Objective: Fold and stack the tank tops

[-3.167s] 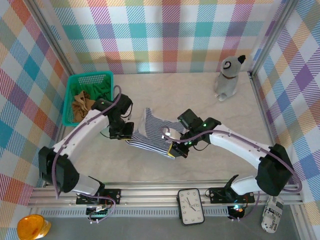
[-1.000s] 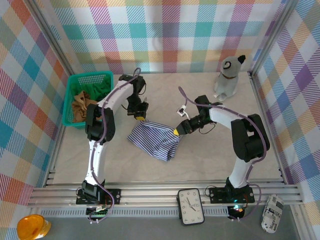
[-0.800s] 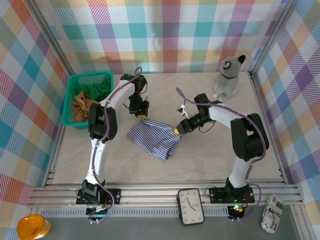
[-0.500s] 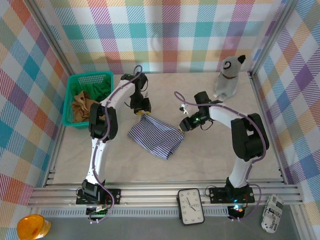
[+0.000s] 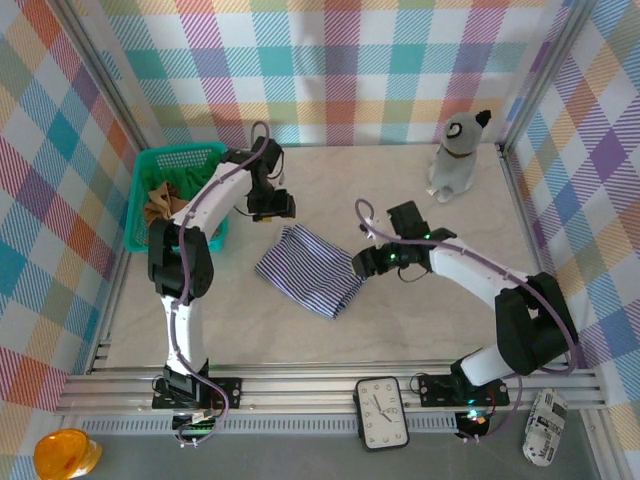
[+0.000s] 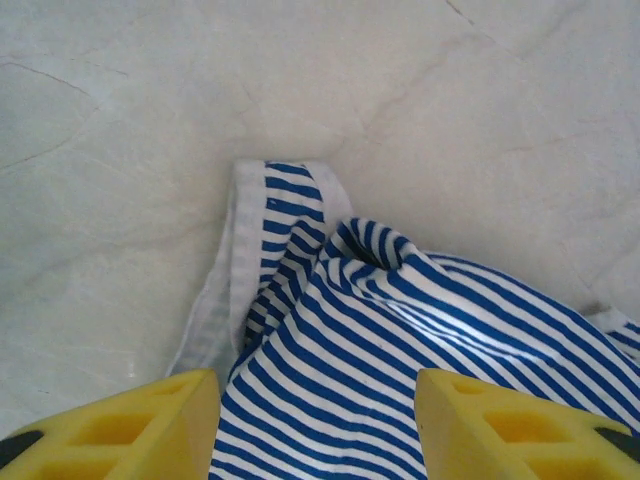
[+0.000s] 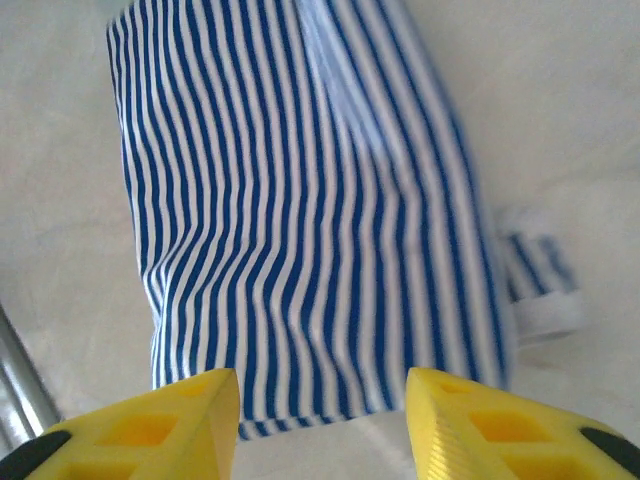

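Striped top (image 5: 308, 272) lies folded flat mid-tabletop (image 5: 430, 320), long axis running far-left to near-right. Bare room near and right of it. Tan top (image 5: 158, 210) and green top (image 5: 197, 180) sit in the basket (image 5: 180, 153), far left. Left gripper (image 5: 272, 212) is above the striped top's far corner and right gripper (image 5: 362, 264) at its right edge. Both jaws apart, empty.

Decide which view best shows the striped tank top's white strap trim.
The left wrist view: the white strap trim lies close and sharp. The right wrist view shows a blurred strap end at the striped tank top's right edge. The top external view shows the whole top, its trim too small.
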Tool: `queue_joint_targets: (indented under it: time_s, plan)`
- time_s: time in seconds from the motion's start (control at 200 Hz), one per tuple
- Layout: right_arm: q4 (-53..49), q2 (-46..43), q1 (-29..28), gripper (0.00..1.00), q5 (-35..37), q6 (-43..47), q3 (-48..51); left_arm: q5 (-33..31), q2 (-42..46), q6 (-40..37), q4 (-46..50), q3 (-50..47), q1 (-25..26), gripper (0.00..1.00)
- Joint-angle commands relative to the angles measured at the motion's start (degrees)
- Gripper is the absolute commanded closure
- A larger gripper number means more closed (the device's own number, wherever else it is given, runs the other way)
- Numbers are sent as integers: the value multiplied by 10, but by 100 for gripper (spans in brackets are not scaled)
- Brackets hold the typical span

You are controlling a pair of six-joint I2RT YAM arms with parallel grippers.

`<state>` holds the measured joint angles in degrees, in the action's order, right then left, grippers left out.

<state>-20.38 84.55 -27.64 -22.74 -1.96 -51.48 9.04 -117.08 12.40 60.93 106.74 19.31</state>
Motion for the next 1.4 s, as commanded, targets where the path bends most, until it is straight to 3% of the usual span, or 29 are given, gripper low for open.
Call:
queue_joint_targets:
  time_s: [0.0,0.135,0.37,0.54,0.645,0.82,0.96,1.07,1.395]
  plan:
    - [19,13,-10,50,43,-77,19,38,-11,-31,-26,-41,0,46]
    - [70,35,-13,40,58,-131,27,62,-31,-84,-70,-46,0,46]
    - [85,78,-14,40,73,-171,18,86,-102,-170,-77,14,-5,46]
    - [62,81,-15,40,83,-184,8,156,-136,-173,-83,52,-11,47]
    - [70,93,-15,41,87,-184,4,160,-149,-171,-83,66,-11,50]
    - [88,109,-13,60,78,-187,-5,176,-165,-170,-68,78,-11,65]
    - [98,91,-13,78,78,-186,4,185,-157,-167,-56,78,-11,86]
    - [130,65,-14,87,79,-183,23,170,-140,-164,-38,84,-12,100]
    - [214,-3,-13,90,-19,-190,66,73,-12,-118,18,49,-25,100]
